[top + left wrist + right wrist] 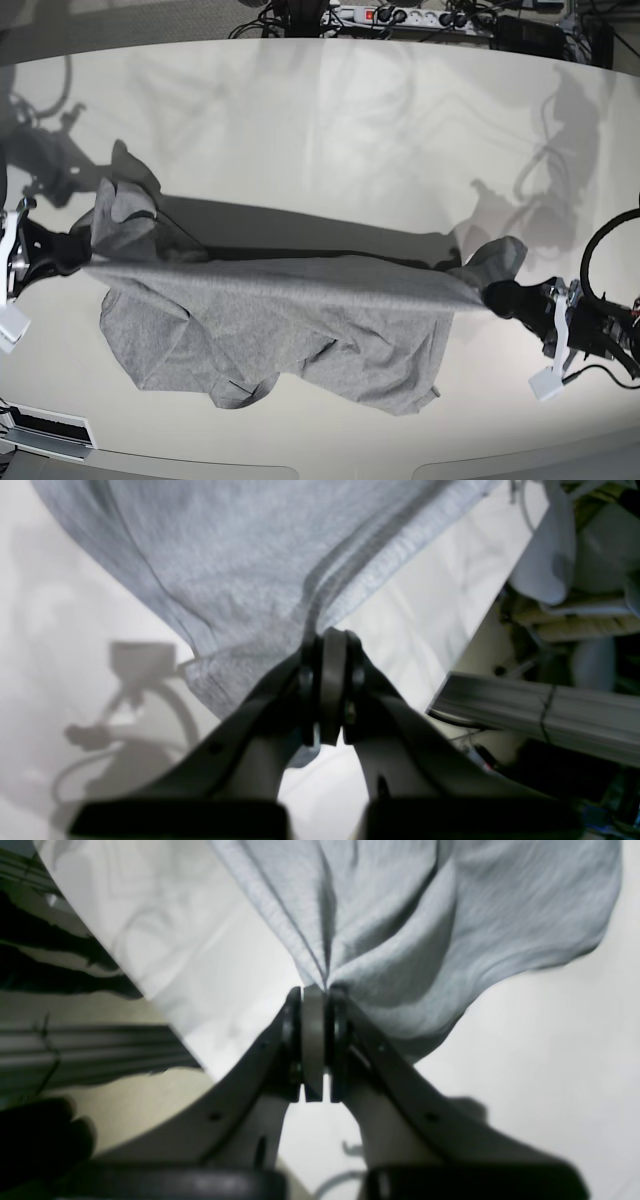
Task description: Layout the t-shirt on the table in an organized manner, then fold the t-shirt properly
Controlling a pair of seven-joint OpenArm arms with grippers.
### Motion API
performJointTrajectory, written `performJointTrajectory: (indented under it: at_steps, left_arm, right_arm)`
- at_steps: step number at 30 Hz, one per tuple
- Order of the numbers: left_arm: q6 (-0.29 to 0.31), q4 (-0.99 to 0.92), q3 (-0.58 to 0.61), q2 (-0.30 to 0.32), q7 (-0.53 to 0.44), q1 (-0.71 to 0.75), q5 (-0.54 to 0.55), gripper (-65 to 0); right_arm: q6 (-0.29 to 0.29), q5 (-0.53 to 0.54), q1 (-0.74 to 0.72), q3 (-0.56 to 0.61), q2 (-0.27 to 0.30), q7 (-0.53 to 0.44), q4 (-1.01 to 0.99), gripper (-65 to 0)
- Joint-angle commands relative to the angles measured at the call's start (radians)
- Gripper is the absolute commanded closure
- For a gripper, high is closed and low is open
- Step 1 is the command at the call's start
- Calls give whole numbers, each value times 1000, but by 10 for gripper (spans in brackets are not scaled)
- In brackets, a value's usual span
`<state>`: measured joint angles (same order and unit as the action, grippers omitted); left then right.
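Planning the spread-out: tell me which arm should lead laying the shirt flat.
Neither clearly; probably both together. The left gripper and right gripper each have jaws shut on the t-shirt, stretched between them, its body hanging onto the table.

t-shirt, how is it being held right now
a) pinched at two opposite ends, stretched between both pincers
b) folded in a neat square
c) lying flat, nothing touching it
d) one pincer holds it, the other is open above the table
a: the left pincer and the right pincer are each shut on an end of the t-shirt, whose top edge runs taut between them while the rest sags onto the table.
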<state>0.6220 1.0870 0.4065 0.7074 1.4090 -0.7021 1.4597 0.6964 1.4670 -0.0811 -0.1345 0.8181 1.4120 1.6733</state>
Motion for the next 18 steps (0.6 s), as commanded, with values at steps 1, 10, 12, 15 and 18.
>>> performJointTrajectory:
  at_steps: [1, 10, 12, 15, 18]
  left_arm:
    - [7, 11, -12, 21, -13, -12, 24, 0]
    - [60, 10, -12, 42, -13, 59, 24, 0]
    - [60, 11, -12, 40, -13, 59, 24, 0]
    - [60, 10, -12, 43, -13, 59, 24, 0]
    - [60, 10, -12, 43, -13, 59, 24, 0]
  right_arm:
    - [2, 17, 1, -10, 27, -16, 19, 0]
    - [2, -379, 37, -8, -89, -201, 20, 0]
    - [2, -515, 37, -8, -118, -321, 20, 0]
    - [2, -704, 37, -8, -158, -473, 19, -42]
    - [-47, -800, 36, -8, -179, -571, 19, -270]
